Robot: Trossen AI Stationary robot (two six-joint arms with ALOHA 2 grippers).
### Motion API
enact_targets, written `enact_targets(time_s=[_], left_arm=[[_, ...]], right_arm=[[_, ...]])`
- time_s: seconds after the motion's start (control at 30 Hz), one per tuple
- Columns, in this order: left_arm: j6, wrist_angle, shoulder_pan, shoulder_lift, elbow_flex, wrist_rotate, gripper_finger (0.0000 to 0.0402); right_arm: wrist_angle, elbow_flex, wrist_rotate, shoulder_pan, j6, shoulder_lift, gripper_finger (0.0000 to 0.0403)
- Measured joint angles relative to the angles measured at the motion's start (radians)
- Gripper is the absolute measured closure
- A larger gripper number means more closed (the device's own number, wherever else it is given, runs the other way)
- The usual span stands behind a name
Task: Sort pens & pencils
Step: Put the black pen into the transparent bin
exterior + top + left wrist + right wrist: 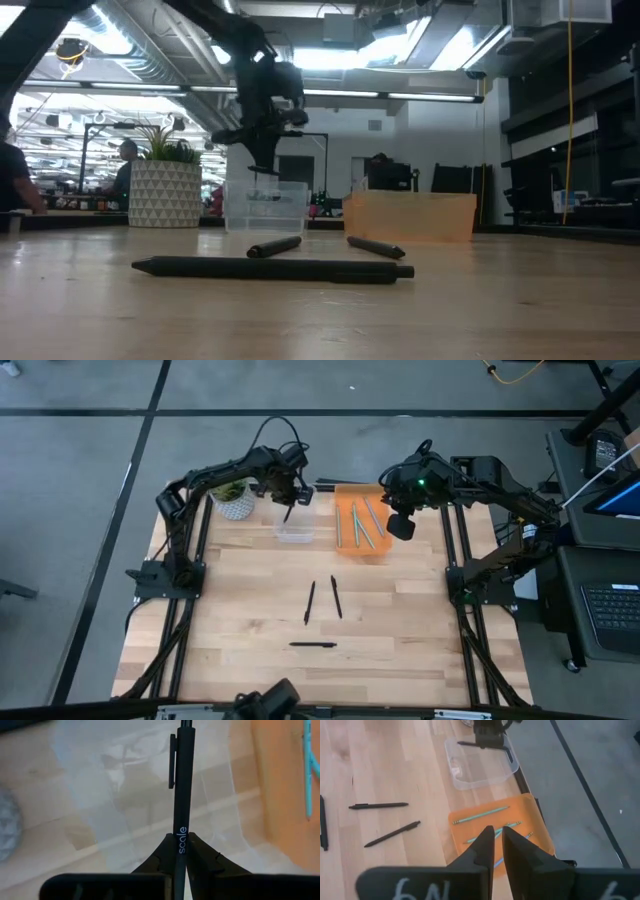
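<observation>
My left gripper (290,498) is shut on a black pen (180,785) and hangs over a clear plastic container (295,525) at the table's far side. Three more black pens lie flat on the wood: two (310,603) (337,597) mid-table and one (313,644) nearer the front. Several teal pencils (362,522) lie in an orange tray (345,495) right of the container. My right gripper (497,845) hovers shut above that tray and holds nothing. My left gripper pinches the pen's barrel (180,839) between its two fingers, at the printed word below the clip. The fingers point steeply down and the pen lies across them, sticking out to either side. The pen is lifted clear, above the clear container (125,795).
A potted plant in a white patterned pot (235,500) stands left of the clear container. The table's black frame rails (190,560) run along both sides. People show in the room behind the table in the low view (125,165).
</observation>
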Motion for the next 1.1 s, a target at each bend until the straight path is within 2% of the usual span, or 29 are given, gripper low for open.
enact_targets(time_s=[0.2,0.93,1.1], left_arm=[[0.028,0.012,0.000,0.057,-0.001,0.013,0.0382],[0.056,0.085,0.005,0.086,-0.002,-0.001,0.0382],[0.061,0.101,0.005,0.086,-0.002,0.013,0.0363]], right_arm=[[0.000,0.000,0.000,0.000,0.022,0.000,0.0364],[0.000,0.000,-0.002,0.000,0.026,0.000,0.0364],[0.000,0.000,-0.002,0.000,0.026,0.000,0.0364]])
